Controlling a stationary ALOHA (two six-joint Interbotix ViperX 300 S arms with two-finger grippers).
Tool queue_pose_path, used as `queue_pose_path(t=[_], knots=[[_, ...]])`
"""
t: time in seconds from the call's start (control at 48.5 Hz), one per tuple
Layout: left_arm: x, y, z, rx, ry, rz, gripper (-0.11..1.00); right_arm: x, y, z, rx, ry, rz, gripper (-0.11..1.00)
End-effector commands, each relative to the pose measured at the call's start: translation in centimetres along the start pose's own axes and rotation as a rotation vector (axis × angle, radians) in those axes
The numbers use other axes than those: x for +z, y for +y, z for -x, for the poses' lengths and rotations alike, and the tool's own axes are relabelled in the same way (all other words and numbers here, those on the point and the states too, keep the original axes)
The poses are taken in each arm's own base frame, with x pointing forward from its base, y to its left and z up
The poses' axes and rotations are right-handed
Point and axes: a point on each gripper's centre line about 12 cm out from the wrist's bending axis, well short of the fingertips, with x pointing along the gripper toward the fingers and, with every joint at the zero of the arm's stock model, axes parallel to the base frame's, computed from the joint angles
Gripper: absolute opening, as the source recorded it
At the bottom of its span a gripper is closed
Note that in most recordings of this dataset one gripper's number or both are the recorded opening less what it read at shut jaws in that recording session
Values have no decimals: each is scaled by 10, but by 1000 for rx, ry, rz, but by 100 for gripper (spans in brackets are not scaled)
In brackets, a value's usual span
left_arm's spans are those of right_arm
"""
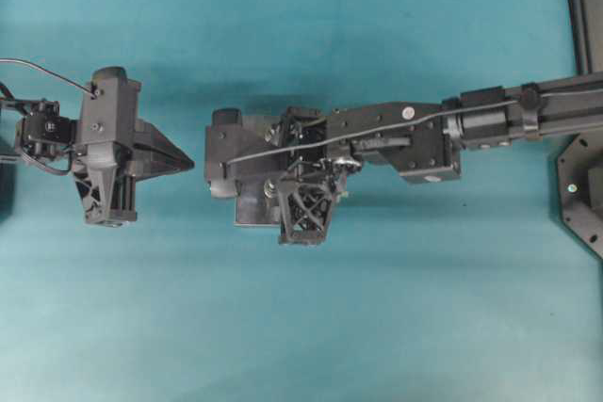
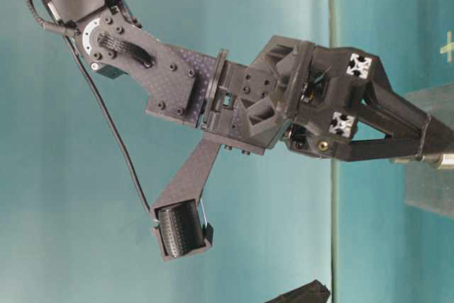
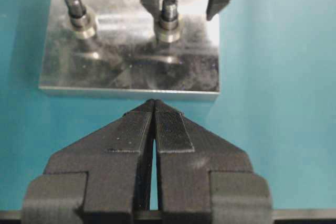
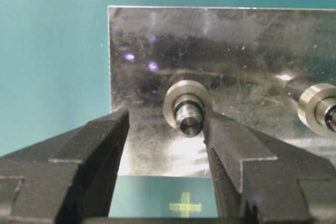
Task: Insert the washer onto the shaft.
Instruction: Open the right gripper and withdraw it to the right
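Overhead hides plate point(image 3: 131, 51); right wrist shows washer point(image 4: 187, 103) on shaft point(image 4: 189, 120).

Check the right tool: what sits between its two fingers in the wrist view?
In the right wrist view the right tool is open, and a shaft with its washer stands on the metal plate between the fingers, nearer the right-hand one.
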Motion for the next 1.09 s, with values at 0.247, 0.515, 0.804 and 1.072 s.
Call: queue_pose_path(t=[0.247,0.515,0.804,1.072], knots=[[9,0,1,-1,-28,-1,0,13,-7,37,-3,-91,-14,58],[8,0,2,-1,-26,-2,0,0,11,77,19,-186,-32,58],[9,0,6,-1,-40,-13,0,-42,8,115,19,-390,-60,58],[8,-2,18,-5,-68,-20,0,-75,5,120,24,-470,-113,58]])
